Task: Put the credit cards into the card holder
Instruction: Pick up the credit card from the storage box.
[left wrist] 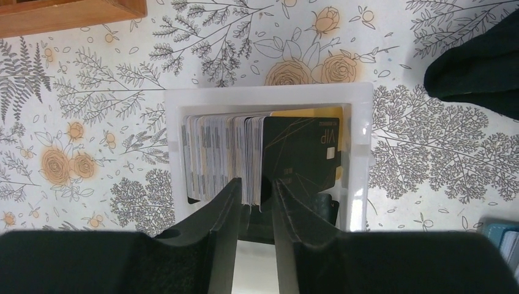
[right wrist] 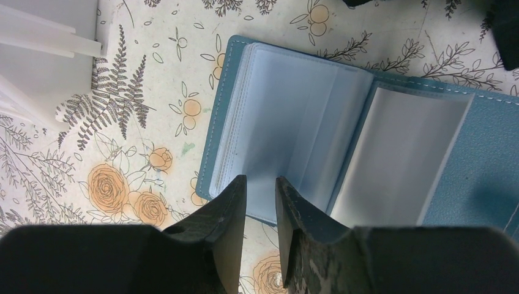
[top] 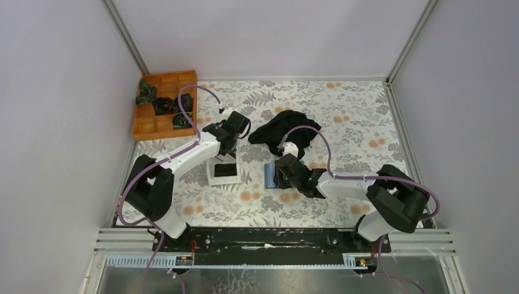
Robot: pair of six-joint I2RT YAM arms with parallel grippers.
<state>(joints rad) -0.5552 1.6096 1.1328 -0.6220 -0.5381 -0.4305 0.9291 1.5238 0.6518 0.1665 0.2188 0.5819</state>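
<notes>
The credit cards point(left wrist: 214, 153) stand on edge, packed in a row inside a white tray point(left wrist: 269, 95). A black card point(left wrist: 300, 153) leans at the right end of the row, its face showing. My left gripper point(left wrist: 255, 182) is just above the tray, its fingers astride the lower edges of a few pale cards, with a dark gap still on the right side. The teal card holder point(right wrist: 294, 122) lies open on the table, its clear sleeves showing. My right gripper point(right wrist: 261, 180) is at its near edge, jaws slightly apart with nothing between them. From above, the holder point(top: 270, 175) lies right of the tray point(top: 211, 177).
An orange wooden box point(top: 160, 122) with dark items stands at the back left. A black cloth point(top: 284, 130) lies behind the holder and shows at the upper right of the left wrist view point(left wrist: 477, 55). Grey walls enclose the flowered table.
</notes>
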